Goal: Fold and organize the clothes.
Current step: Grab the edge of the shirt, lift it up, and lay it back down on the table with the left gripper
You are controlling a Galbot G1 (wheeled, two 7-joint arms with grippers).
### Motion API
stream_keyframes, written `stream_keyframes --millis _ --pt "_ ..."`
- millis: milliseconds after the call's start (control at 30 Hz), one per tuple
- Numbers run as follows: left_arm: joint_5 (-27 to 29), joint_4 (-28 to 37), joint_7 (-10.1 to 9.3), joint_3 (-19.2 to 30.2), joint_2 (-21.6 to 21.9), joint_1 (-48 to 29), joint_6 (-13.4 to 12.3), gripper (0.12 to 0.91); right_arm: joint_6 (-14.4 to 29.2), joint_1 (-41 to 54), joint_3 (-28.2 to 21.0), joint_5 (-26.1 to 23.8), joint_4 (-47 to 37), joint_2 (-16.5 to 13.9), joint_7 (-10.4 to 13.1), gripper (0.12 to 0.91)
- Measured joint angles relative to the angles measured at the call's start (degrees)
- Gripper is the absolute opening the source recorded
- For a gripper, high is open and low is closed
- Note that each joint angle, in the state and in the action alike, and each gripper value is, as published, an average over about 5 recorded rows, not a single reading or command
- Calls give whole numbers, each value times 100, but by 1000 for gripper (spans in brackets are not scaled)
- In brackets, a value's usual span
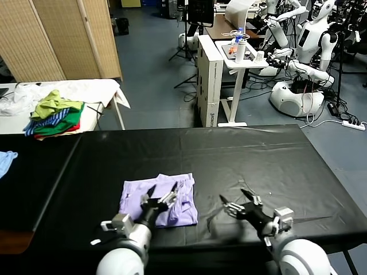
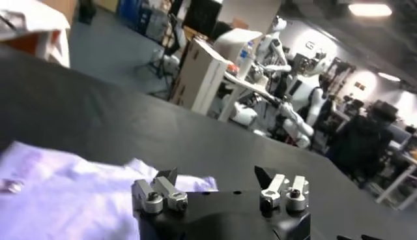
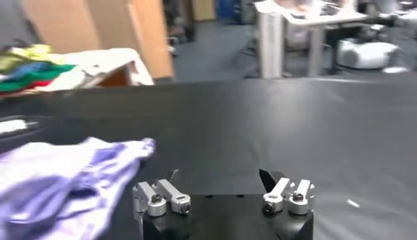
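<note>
The pale lavender T-shirt [image 1: 159, 200] lies folded into a small rectangle on the black table [image 1: 241, 154], near its front edge. My left gripper [image 1: 163, 192] is open and empty, well above the shirt; the left wrist view shows the shirt [image 2: 58, 195] under and beside the open fingers [image 2: 167, 176]. My right gripper [image 1: 235, 199] is open and empty, well above bare table to the right of the shirt. The right wrist view shows the shirt [image 3: 58, 179] off to one side, apart from the gripper [image 3: 220, 176].
A green, blue-striped and red heap [image 1: 54, 117] lies on a white table at the back left. A light blue cloth [image 1: 6, 160] is at the far left edge. Beyond the table stand a white desk [image 1: 229, 63], parked robots [image 1: 298, 80] and a wicker screen [image 1: 63, 34].
</note>
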Motion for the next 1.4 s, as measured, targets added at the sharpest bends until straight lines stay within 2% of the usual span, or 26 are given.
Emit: stream_keyframes --millis 167,333,467,600,733,900,1033,1200,1400 --pt "189 -26 7 -554 229 172 -109 907 35 682 -950 -178 -187 13 89 907" --pt "374 -15 22 -912 210 355 -172 907 -22 1288 -1758 -436 -447 236 126 907" --pt "456 3 29 -1069 155 460 -204 907 -297 1722 -2217 -793 -685 443 171 907" --pt "492 40 32 -1162 132 510 -230 907 -719 1921 -2424 -1196 -827 496 295 907" --pt "548 100 38 -1198 101 524 -276 907 -1115 1914 -2433 -1508 -891 434 360 907" --pt "631 170 65 -1200 45 525 -330 907 -1280 1775 -2329 -1598 -869 369 513 907" --pt "684 219 129 -1213 -6 534 -374 907 -1094 1590 -2117 -1302 -724 326 613 907" --pt "720 313 285 -1287 -106 537 -457 907 -663 1300 -1706 -897 -481 316 586 907" --pt "746 426 440 -1370 -378 555 -639 907 -434 766 -904 -550 -97 301 387 907"
